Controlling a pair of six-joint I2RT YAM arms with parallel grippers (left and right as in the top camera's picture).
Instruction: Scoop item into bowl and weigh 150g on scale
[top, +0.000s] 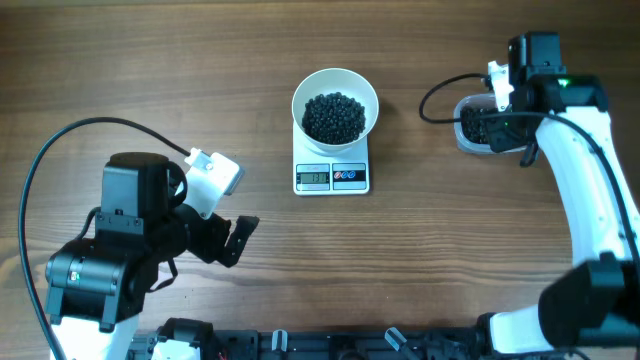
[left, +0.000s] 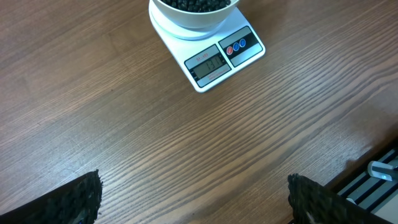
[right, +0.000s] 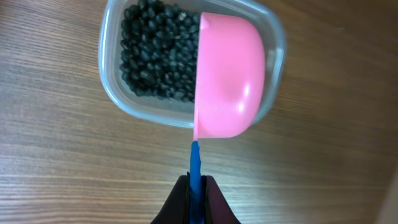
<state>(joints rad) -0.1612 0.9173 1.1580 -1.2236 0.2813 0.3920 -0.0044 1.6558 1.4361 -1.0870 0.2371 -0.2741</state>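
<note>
From overhead, we see the bowl (top: 298, 100) sitting squarely on the scale (top: 332, 177), so that whatever goes in is weighed at once. A dark mound of pellets (top: 334, 117) already fills its middle. The display faces the near edge, but its digits are too small for us to read. The left gripper (top: 238, 240) hangs high and well to the left of the scale, touching nothing. We judge it is parked there to leave the pouring path free. The right gripper (top: 500, 98) hangs over the clear tub (top: 462, 140), well to the right of the scale, where the supply sits.

In the left wrist view, the two dark fingers (left: 74, 199) stand at opposite corners of the frame, spread as wide as they go, with only bare wood between them. The scale (left: 214, 62) and the lower wall of the bowl (left: 196, 22) lie ahead, apart from this claw.

In the right wrist view, the jaws are pinched fully together on the thin blue handle (right: 195, 165) of a pink scoop (right: 227, 81). The narrow handle explains such a tight grip. The scoop is turned on edge over the right part of the tub (right: 112, 93), with its rounded back toward us and its mouth toward the remaining pellets (right: 155, 56). This would suit a sideways dig. We cannot tell whether it carries anything.
</note>
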